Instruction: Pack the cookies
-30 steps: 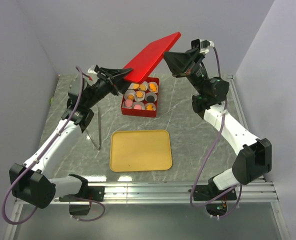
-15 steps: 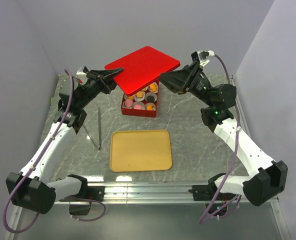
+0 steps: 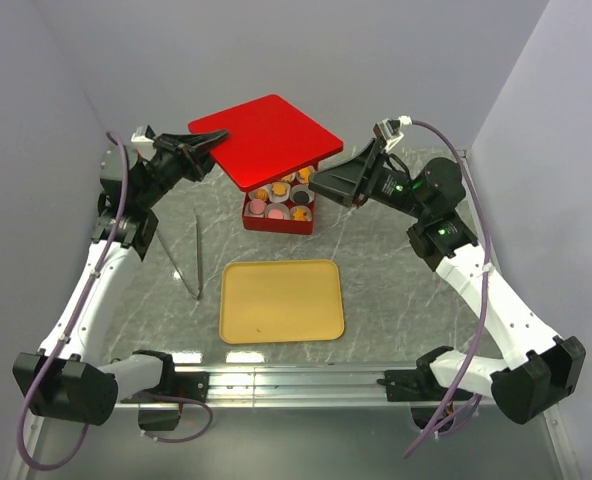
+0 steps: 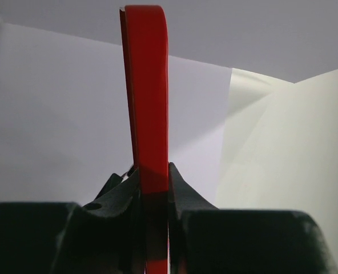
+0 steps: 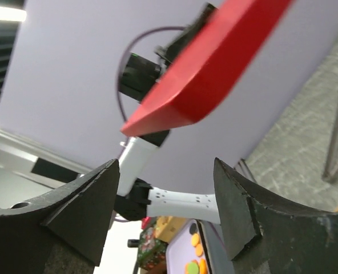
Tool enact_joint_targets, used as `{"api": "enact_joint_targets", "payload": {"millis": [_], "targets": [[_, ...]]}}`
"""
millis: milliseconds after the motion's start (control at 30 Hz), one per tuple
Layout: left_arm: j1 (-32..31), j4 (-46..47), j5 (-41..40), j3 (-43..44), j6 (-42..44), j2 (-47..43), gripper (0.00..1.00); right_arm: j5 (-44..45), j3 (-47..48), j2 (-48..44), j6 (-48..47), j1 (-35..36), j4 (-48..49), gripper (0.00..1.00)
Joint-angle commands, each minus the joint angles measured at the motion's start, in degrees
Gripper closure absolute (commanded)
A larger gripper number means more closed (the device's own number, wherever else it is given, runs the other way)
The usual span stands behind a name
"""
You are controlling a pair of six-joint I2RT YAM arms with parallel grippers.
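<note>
Cookies (image 3: 277, 190): inside red box (image 3: 274, 225), far middle of table (image 3: 396, 270); front rows show, back row partly hidden behind lid in the top view.
Lid (image 3: 266, 135): red, raised clear of box, reaching past box's left and right walls.
Left tool (image 3: 214, 138): clamped on lid's left corner.
Right tool (image 3: 317, 184): jaws spread, holding nothing; just off lid's near right edge, by box's right wall.
Room: tray (image 3: 281, 300) in front of box, gap between; tongs (image 3: 197, 255) left of tray, apart.
</note>
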Motion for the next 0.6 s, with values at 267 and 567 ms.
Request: {"api": "enact_joint_targets", "payload": {"millis": [267,567], "targets": [[4.99,-4.76,13.70,9.66,12.36,2.27,1.00,-2.94,2.39,-1.38,-4.69,-5.04,-4.91,0.24],[5.61,-11.44,18.72,12.56,21.86,3.07,1.00,-4.26,3.99,2.23,-1.80,-5.39,-1.84,0.24]]}}
